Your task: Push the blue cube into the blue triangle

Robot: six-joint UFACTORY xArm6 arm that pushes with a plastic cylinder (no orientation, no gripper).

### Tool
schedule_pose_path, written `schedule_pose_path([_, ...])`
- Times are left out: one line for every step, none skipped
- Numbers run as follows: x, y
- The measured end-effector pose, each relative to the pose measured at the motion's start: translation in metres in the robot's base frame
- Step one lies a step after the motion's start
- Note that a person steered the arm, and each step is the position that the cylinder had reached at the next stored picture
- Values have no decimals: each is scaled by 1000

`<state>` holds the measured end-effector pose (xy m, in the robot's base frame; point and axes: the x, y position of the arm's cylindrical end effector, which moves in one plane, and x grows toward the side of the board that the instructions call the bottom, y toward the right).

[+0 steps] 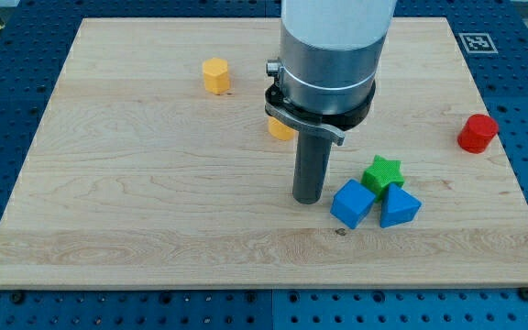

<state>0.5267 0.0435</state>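
The blue cube sits on the wooden board toward the view's lower right. The blue triangle lies right beside it on the view's right, touching or nearly touching it. My tip rests on the board just to the view's left of the blue cube, with a narrow gap between them. The arm's grey body rises above the rod and hides part of the board behind it.
A green star sits just above the blue cube and triangle, touching the triangle. A yellow block stands at the upper left. Another yellow block is partly hidden behind the arm. A red block sits at the right edge.
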Motion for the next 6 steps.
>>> schedule_pose_path([22, 0])
schedule_pose_path([35, 8])
schedule_pose_path([28, 34])
schedule_pose_path([28, 36])
schedule_pose_path([28, 28])
schedule_pose_path([6, 4])
